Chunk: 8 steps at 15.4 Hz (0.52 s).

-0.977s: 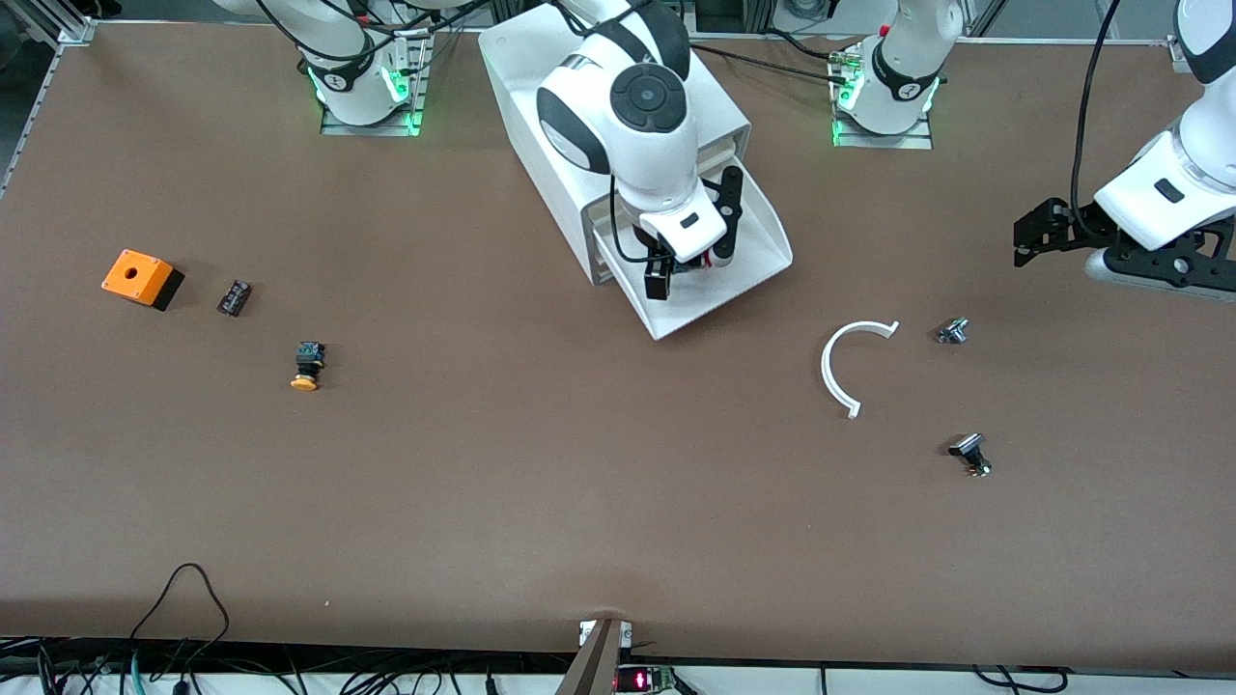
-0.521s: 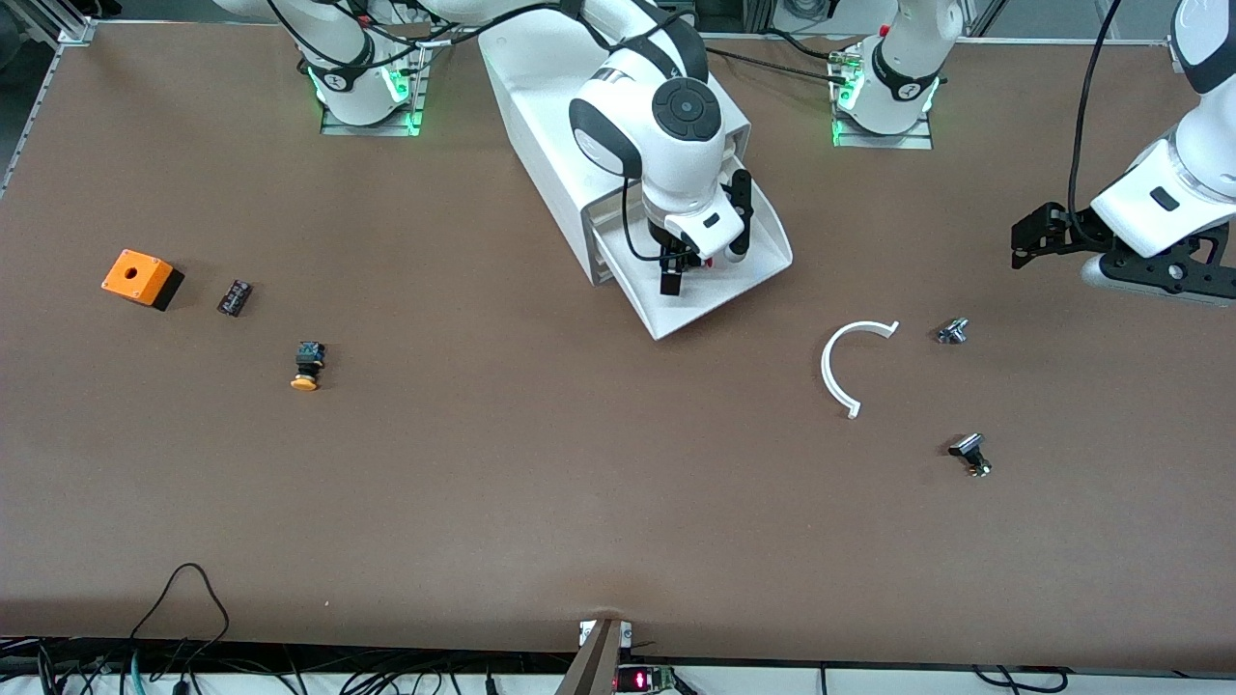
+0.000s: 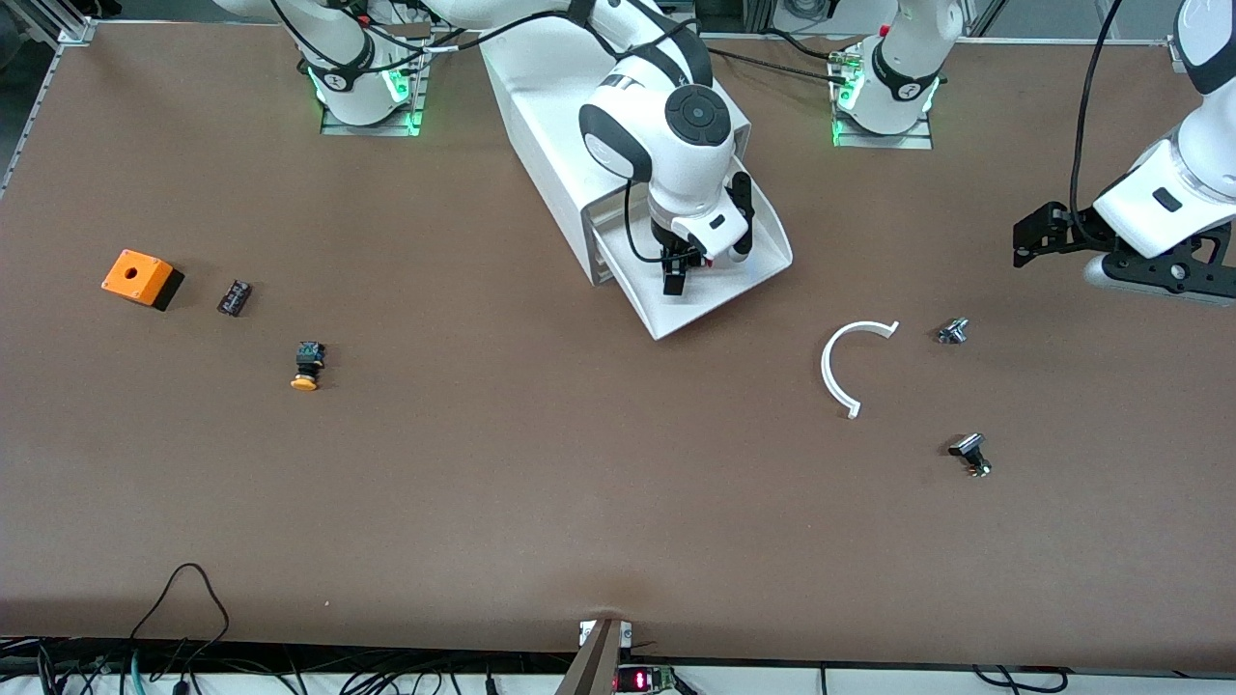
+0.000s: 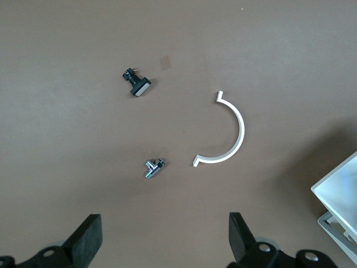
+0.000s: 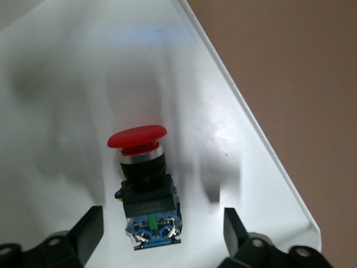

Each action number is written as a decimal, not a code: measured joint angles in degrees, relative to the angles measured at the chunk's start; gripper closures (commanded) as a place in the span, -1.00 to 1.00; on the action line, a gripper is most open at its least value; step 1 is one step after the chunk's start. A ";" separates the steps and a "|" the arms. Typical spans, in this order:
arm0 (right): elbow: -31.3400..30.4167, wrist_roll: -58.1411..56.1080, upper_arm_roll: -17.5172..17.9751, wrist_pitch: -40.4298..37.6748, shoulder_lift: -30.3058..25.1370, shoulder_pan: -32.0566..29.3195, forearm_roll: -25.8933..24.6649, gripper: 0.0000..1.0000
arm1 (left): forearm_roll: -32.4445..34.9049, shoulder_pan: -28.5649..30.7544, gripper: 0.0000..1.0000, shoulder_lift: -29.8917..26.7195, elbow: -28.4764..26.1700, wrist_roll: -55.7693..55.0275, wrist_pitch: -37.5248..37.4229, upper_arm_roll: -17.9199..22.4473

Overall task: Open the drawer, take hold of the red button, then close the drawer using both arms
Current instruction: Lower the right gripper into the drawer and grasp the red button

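Note:
The drawer (image 3: 719, 299) stands pulled out of the white cabinet (image 3: 541, 116). The red-capped button (image 5: 143, 170) lies on its side on the drawer's white floor (image 5: 61, 84), close to the drawer's side wall. My right gripper (image 5: 159, 237) is low in the drawer and open, with one finger on each side of the button's blue terminal end, not touching it. In the front view the right gripper (image 3: 700, 261) hides most of the button. My left gripper (image 3: 1022, 243) waits open and empty above the table at the left arm's end, and shows open in its wrist view (image 4: 164, 240).
Toward the right arm's end lie an orange box with a hole (image 3: 140, 277), a small black part (image 3: 234, 296) and an orange-yellow-capped button (image 3: 307, 367). Toward the left arm's end lie a white arc (image 3: 845, 367), a small metal part (image 3: 952, 330) and a black part (image 3: 970, 454).
My right gripper has come down into the open drawer and shifted a little to the right in the front view, over the button. The left arm has hardly moved.

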 measured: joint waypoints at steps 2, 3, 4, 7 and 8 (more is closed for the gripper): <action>0.00 -0.96 0.00 0.05 0.37 0.00 -0.30 -0.40 | 0.00 0.12 -1.00 0.00 0.00 -0.02 0.01 0.00; 0.00 -1.37 0.00 0.19 0.50 0.00 -0.34 -0.32 | 0.00 0.14 -1.00 0.00 0.01 -0.03 0.01 0.00; 0.00 -1.53 0.00 0.37 0.55 0.00 -0.35 -0.21 | 0.00 0.14 -1.00 0.00 0.02 -0.03 0.01 0.00; 0.04 -1.54 0.00 0.86 0.55 0.01 -0.35 0.23 | 0.00 0.15 -1.00 0.00 0.03 -0.07 0.02 0.00; 0.12 -1.54 0.01 0.87 0.52 0.03 -0.35 0.31 | 0.00 0.15 -1.00 0.00 0.03 -0.07 0.02 0.00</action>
